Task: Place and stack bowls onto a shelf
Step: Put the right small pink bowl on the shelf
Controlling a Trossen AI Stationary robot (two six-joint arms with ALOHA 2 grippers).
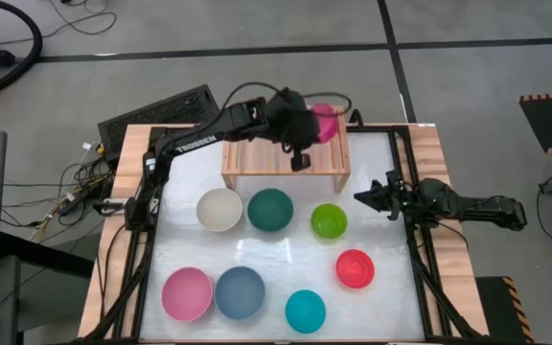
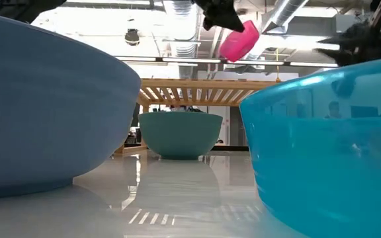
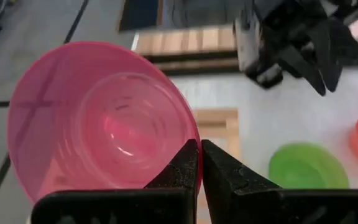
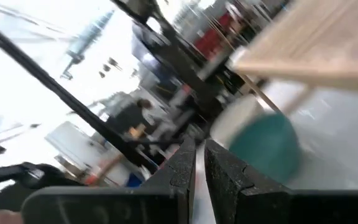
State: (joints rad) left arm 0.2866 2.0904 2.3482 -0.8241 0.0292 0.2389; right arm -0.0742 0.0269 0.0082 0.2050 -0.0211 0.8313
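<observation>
Light-wood shelf (image 1: 257,174) stands at the surface's far edge, bare for now. Seven bowls wait below it. My left gripper (image 1: 307,123) clamps the magenta bowl (image 1: 325,122) by its rim, tilted above the shelf's right end, ready to set down. My right gripper (image 1: 370,198) is moving near the right edge, fingers nearly together.

A grey floor (image 1: 468,86) crossed by dark tape lines is seen around the bench (image 1: 425,134). Tangled cables (image 1: 65,192) lie beside the bench's left edge. Beyond the bench, ceiling ducts (image 2: 177,13) and bright lights are seen in the low view.
</observation>
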